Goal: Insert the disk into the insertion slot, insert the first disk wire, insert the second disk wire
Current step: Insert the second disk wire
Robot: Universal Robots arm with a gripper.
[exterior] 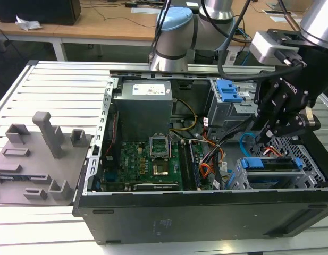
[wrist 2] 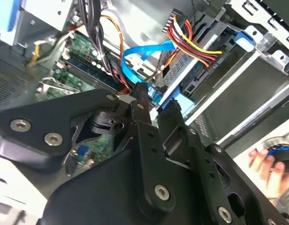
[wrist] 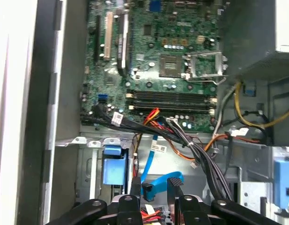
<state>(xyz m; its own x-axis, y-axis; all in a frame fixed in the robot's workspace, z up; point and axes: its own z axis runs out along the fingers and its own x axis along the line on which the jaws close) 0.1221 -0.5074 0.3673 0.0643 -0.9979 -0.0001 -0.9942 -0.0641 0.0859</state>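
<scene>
The disk, silver in its blue carrier, lies inside the insertion slot, the low perforated grey cage at the exterior view's right. My gripper hangs just above the cage's inner end. In both wrist views its fingers are open around the black plug of a flat blue wire, which loops up from the board area. A bundle of red, yellow and black wires ends in a black plug at the disk's edge. The disk's blue carrier also shows behind it.
A taller grey cage with a blue bracket stands behind the gripper. The motherboard, the power supply and black cable bundles crowd the case. A grey fixture sits outside the case. A person's hand holds something outside the case.
</scene>
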